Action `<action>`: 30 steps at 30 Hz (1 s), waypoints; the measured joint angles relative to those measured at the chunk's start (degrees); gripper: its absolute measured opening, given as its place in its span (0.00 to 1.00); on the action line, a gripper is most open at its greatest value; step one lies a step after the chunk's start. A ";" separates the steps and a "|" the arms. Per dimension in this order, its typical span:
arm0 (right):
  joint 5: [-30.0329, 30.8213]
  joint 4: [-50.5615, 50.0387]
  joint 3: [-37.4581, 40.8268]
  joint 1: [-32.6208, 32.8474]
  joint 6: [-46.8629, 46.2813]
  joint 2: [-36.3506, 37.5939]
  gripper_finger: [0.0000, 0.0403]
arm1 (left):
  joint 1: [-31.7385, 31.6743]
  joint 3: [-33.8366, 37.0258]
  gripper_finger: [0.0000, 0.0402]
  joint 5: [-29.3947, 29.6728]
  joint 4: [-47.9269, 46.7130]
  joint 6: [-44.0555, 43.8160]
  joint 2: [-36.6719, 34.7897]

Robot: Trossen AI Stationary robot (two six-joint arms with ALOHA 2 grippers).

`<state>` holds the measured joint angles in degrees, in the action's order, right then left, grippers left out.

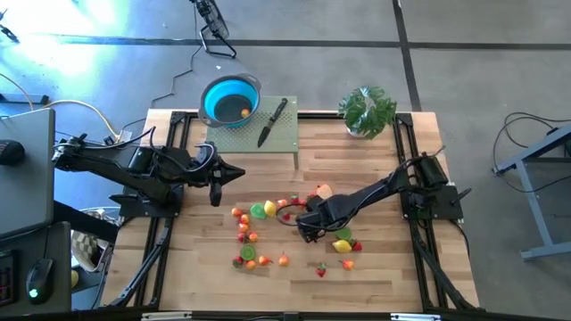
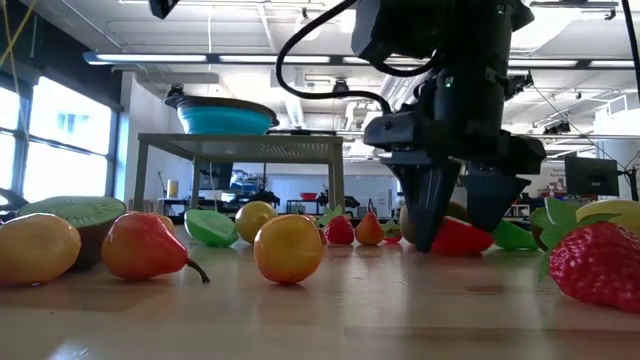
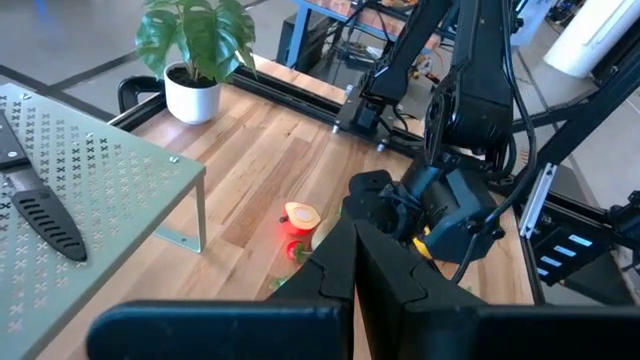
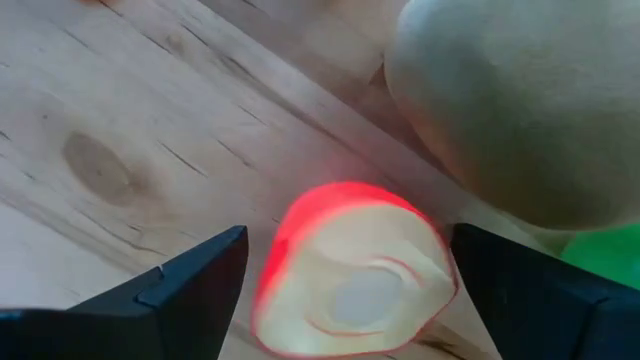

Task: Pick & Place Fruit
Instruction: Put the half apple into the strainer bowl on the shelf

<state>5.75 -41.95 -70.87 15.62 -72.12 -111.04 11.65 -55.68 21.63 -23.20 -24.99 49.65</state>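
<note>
While our right gripper (image 4: pixel 340 275) is hanging wide open astride a red apple half (image 4: pixel 352 272), we are needing to centre it between the fingers before closing.

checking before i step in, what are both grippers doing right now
Left gripper: shut, holding nothing.
Right gripper: open, jaws either side of a red apple half.

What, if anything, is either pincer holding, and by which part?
Nothing is held. The right pincer stands open astride a red fruit half; the left pincer is shut, empty.
</note>
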 joint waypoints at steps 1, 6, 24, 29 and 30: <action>0.29 0.01 0.00 0.00 0.21 -0.01 0.85 | 0.01 0.00 0.00 0.00 -0.11 0.00 0.00; 1.49 0.21 0.00 0.04 0.37 -0.05 0.85 | 0.01 0.00 0.00 0.00 -0.42 -0.04 0.00; -1.43 0.10 0.00 -0.04 1.44 -0.09 0.66 | 0.00 0.00 0.00 0.02 -0.57 -0.44 0.00; -3.14 0.29 0.00 -0.48 0.58 -0.09 0.73 | 0.01 0.00 0.00 0.02 -0.58 -0.44 0.00; -3.11 0.31 0.00 -0.48 0.54 -0.09 0.74 | 0.00 0.00 0.00 0.02 -0.59 -0.44 0.00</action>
<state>2.65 -41.64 -70.87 15.14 -71.57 -111.13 11.65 -55.68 21.65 -23.79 -25.43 49.65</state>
